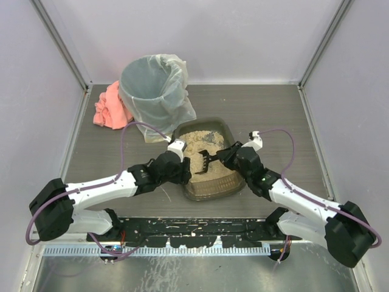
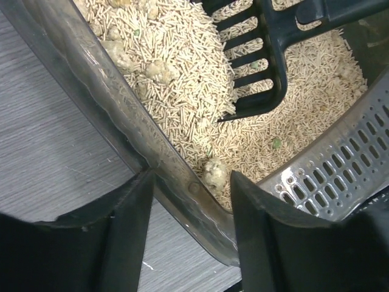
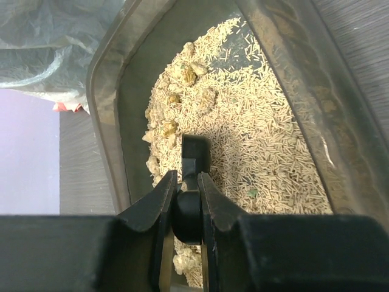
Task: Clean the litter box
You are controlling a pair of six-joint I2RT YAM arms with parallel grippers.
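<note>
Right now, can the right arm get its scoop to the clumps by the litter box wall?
Probably yes. The right gripper is shut on the scoop, whose head hangs over the litter box near the clumps, with only loose litter between.

Grey wood-grain table [image 1: 273, 115]: litter box [image 1: 209, 190] set at centre; lined bin [image 1: 155, 97] placed behind it; pink cloth [image 1: 109, 108] laid beside bin.

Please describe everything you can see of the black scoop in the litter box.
The litter scoop is black plastic, with a slotted head ending in tines and a thick handle. The right gripper is shut on the handle. The head tilts down over the litter box, its tines seeming to touch the beige pellet litter. No clumps show on it.
</note>
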